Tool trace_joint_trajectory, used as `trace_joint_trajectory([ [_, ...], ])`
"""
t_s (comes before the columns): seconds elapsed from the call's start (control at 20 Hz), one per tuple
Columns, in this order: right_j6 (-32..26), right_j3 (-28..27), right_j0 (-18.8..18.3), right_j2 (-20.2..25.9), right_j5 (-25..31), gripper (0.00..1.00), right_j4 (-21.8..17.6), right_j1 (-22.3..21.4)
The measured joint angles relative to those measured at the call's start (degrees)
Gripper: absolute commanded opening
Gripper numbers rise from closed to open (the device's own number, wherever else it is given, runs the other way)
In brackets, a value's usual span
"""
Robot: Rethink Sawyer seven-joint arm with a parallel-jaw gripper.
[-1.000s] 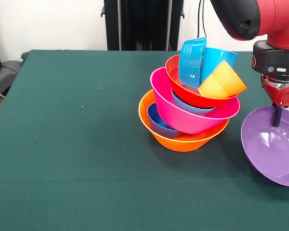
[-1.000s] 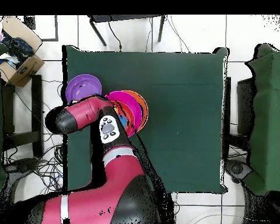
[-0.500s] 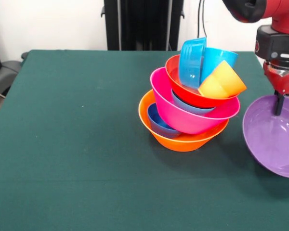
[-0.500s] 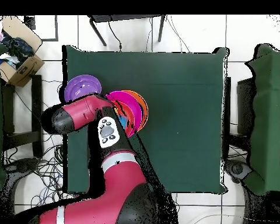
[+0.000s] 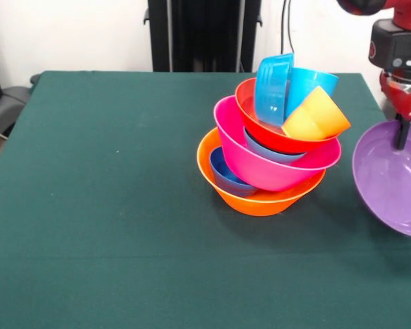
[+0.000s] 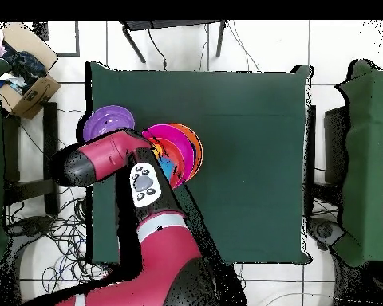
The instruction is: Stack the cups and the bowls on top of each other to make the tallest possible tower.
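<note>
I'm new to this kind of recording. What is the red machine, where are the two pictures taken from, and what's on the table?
The red machine is a robot arm with a pincer at its end. One picture looks across the green table toward the robot; the other looks straight down from above, with the robot's base at the bottom. On the table stands a leaning pile of bowls and cups: an orange bowl at the bottom, a pink one in it, a red one above, blue pieces and a yellow cup on top. The pincer holds a purple bowl by its rim, tilted, beside the pile and apart from it.
</note>
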Motion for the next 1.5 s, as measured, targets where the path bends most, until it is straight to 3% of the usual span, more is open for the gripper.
trace_joint_trajectory([
  [0.95,0.0,1.3,-1.4,5.5,0.8,0.0,-0.1,-8.4],
  [1.15,0.0,2.5,-3.7,7.7,1.4,0.0,-0.1,-11.1],
  [1.5,0.0,5.9,-12.4,13.3,1.6,0.0,-0.3,-14.8],
])
